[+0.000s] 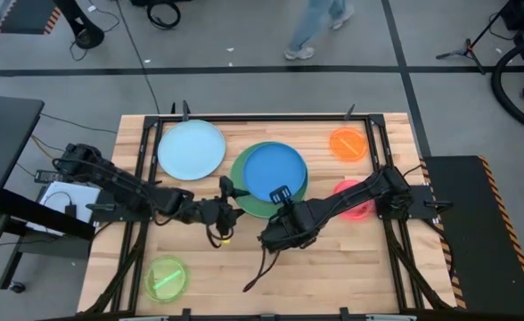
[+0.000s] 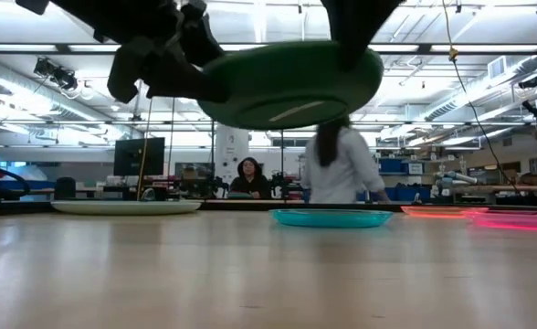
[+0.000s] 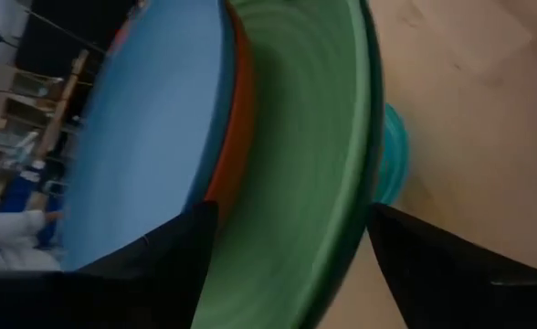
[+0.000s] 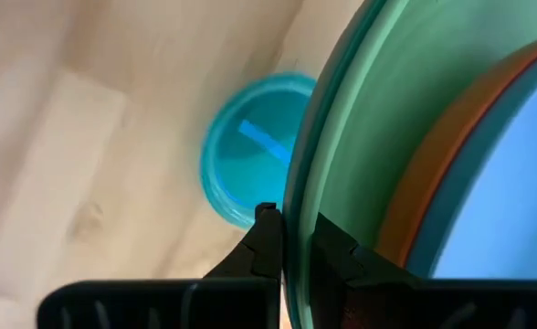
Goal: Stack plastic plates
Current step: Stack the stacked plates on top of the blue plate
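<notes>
A stack of plates (image 1: pixel 271 176) hangs in the air between my two grippers: dark green underneath (image 2: pixel 287 87), light green (image 3: pixel 296 164), red-orange (image 3: pixel 236 119), blue on top (image 1: pixel 275 169). My left gripper (image 1: pixel 229 192) is at its left rim and my right gripper (image 1: pixel 280 198) at its near rim. A small teal plate (image 2: pixel 331 217) lies flat on the table under the stack. The pale blue plate (image 1: pixel 191 149), orange plate (image 1: pixel 347 143), pink plate (image 1: pixel 356 198) and lime plate (image 1: pixel 166 278) lie flat on the table. My left gripper (image 3: pixel 291 247) has the stack's left rim (image 3: pixel 342 265) between its fingers, one finger (image 3: pixel 159 265) over the light green plate's inside and one (image 3: pixel 451 274) under the dark green plate. It comes level from the table's left. The stack is lifted clear. My right gripper (image 4: pixel 291 242) pinches the green plates' near rim (image 4: pixel 300 210) between its two fingers (image 4: pixel 264 247), one inside and one outside. It comes from the table's near right. The stack is clear of the table, roughly level.
My right arm (image 1: pixel 378 192) reaches over the pink plate. Metal frame rails (image 1: pixel 244 117) run along the table's far side and both flanks. The near middle of the wooden table (image 1: pixel 333 276) is bare. A person (image 2: pixel 342 164) stands beyond the far edge.
</notes>
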Robot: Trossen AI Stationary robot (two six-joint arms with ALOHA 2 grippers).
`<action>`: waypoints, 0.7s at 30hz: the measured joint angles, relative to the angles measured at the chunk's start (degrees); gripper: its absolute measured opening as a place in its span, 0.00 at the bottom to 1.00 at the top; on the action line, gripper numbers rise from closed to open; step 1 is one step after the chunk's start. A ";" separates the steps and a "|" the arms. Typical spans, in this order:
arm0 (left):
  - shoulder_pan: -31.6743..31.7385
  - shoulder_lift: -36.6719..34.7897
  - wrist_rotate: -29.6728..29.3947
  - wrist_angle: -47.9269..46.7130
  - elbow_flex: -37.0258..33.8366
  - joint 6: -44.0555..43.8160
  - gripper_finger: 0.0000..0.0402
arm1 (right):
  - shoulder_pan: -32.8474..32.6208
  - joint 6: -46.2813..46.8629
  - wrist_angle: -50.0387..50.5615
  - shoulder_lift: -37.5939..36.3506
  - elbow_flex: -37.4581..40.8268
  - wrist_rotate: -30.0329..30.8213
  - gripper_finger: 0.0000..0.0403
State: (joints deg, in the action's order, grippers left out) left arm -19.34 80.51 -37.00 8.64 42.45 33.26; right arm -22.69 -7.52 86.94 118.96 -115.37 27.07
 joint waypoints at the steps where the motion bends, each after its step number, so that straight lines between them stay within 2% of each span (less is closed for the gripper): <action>1: 0.37 0.00 1.14 -0.45 -0.02 -0.61 0.71 | 0.01 -1.54 0.06 0.00 0.79 0.72 0.07; 6: 0.81 0.07 2.71 -1.77 -0.04 -3.25 0.57 | 0.07 -3.64 -0.35 0.00 3.52 4.33 0.07; 13: 0.88 0.07 2.84 -4.30 -0.04 -5.68 0.35 | 0.45 -3.20 -1.29 -0.02 3.65 4.43 0.07; 21: 0.86 0.07 2.89 -5.11 -0.04 -5.56 0.32 | 0.45 -3.25 -2.98 -0.02 3.69 4.24 0.08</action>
State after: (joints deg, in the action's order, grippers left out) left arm -18.48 80.58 -34.11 3.54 42.41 27.70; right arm -22.24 -10.78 83.95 118.93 -111.68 31.31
